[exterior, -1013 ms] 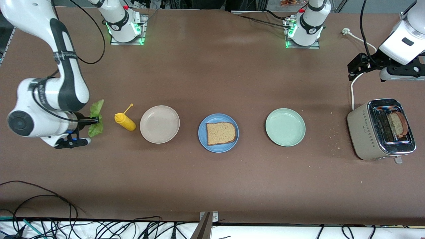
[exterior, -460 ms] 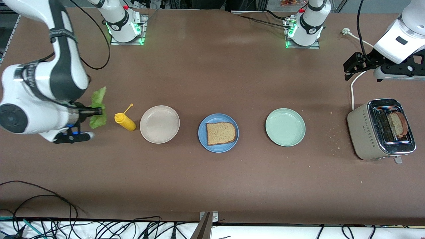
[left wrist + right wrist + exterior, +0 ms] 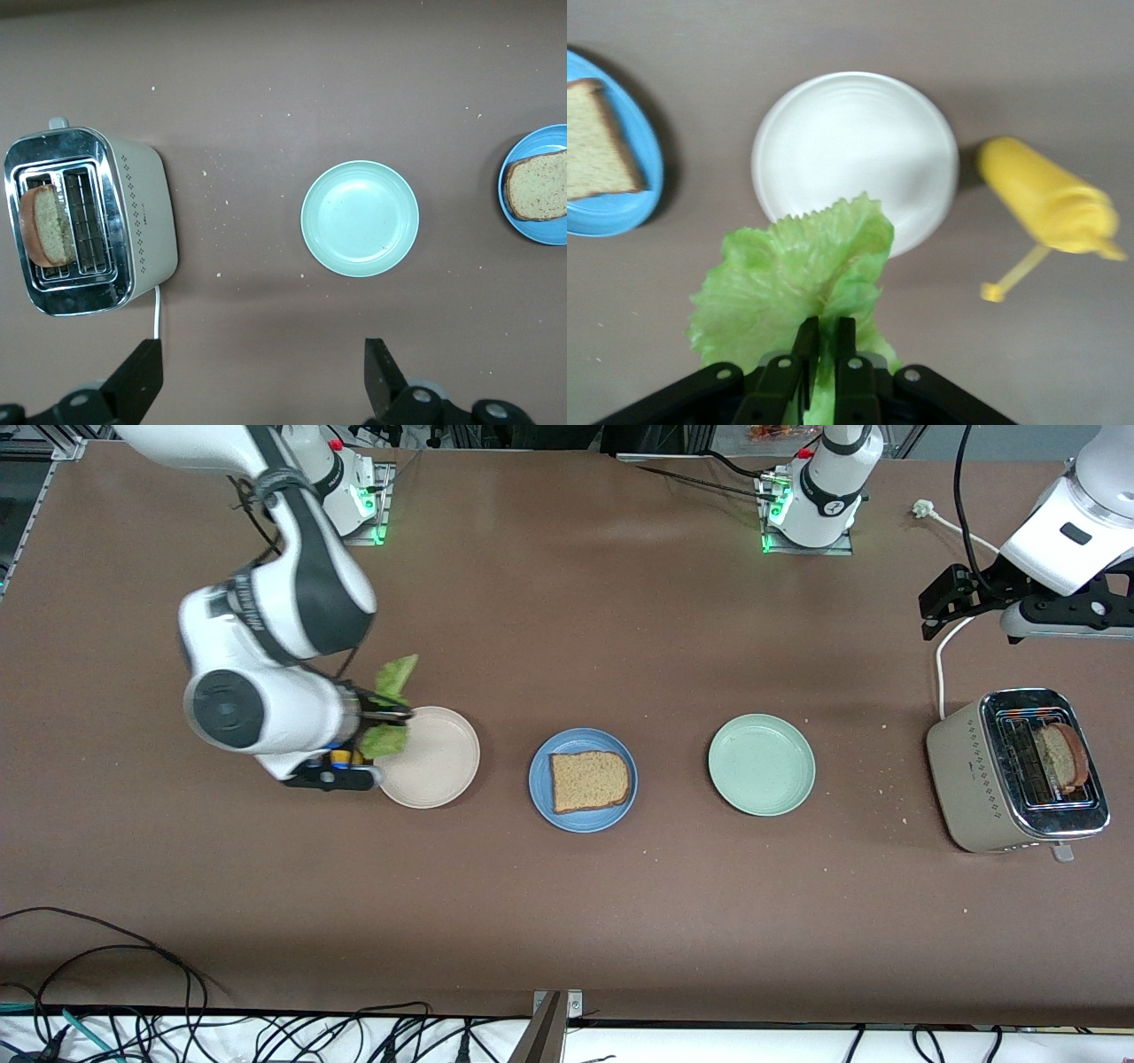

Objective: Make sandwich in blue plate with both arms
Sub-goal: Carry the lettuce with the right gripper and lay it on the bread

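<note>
While my right hand [image 3: 390,722] is pinched tight on the lettuce leaf [image 3: 388,707], it hangs over the edge of the beige plate [image 3: 438,766], with the mustard bottle [image 3: 1050,205] just beside that plate. One slice of bread [image 3: 589,780] already sits on the blue plate [image 3: 542,793] next along the desk [image 3: 567,903]. My left hand [image 3: 261,385] waits wide open near the toaster [image 3: 974,779], holding nothing.

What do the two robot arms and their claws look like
Both arms are glossy white with dark grey bands at the joints, and black cables run along them. The bases glow green. The right claw has slim black fingers on a black bracket; a blue part sits beside it. The left claw has black, wedge-shaped fingers.
</note>
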{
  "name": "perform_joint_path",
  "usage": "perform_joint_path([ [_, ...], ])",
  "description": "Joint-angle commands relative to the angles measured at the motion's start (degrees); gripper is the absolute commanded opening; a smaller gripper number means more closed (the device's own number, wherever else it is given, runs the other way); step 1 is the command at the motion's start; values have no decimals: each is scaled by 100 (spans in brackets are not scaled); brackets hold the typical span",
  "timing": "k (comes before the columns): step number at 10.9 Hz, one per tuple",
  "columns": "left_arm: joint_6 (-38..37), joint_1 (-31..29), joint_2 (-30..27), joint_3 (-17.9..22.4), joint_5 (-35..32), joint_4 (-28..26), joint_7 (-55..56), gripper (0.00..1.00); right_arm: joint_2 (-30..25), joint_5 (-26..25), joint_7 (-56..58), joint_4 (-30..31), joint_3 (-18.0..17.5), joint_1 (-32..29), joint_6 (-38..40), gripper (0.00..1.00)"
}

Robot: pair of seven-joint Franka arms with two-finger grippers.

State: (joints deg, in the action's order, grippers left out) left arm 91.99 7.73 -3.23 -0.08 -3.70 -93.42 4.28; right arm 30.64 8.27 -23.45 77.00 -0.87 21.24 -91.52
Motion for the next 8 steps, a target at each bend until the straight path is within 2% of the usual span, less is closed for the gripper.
perform_joint_path([
  [1, -112, -26, 77, 8, 28, 175, 21, 100, 398, 174, -956, -132, 16, 826, -864, 12],
  [3, -112, -35, 68, 8, 28, 175, 21, 100, 609, 315, -1678, -141, 16, 1187, -1601, 12],
  [8, -112, -61, 77, 25, 36, 192, 12, 100, 1496, 360, -1358, -141, 7, 1645, -4474, 12],
])
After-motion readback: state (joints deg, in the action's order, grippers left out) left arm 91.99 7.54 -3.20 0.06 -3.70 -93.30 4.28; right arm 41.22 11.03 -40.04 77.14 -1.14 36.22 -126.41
